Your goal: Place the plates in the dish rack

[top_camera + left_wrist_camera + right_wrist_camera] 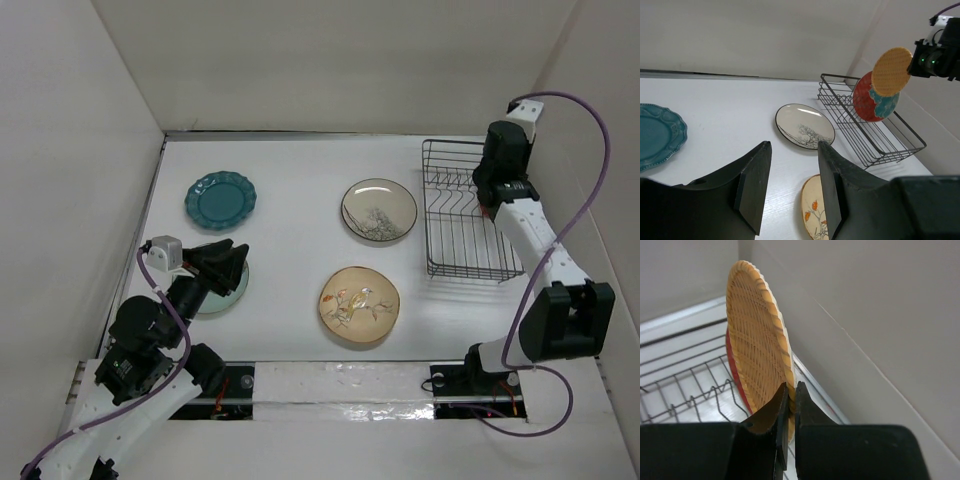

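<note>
Right pincer (791,390) is shut narrow on the orange plate (757,360), nipping its rim w/ the plate standing on edge and rising up and away from the fingertips. Just behind that plate, on the side away from the wall, a sliver of the red floral plate (731,365) shows. That one stands upright betw. the tines at the wall end of the dish rack (685,390). The rack's wires spread out below and to the left of this pincer. Seen from the left wrist, the orange plate hangs above the red one and overlaps its top edge; can't tell whether the two touch.

Left pincer (793,160) has its jaws part open w/ nothing betw. them, hovering over the table (290,170). In the top view the pale teal plate (228,298) lies directly under it, mostly hidden by the fingers. Ahead and to its left lies the dark teal plate (655,135), flat. Ahead and a bit right is the branch plate (805,126), also flat. The bird plate (815,210) sits close by the right-hand finger — only part of it shows there. The rack is well beyond, ahead and right of this pincer.
</note>
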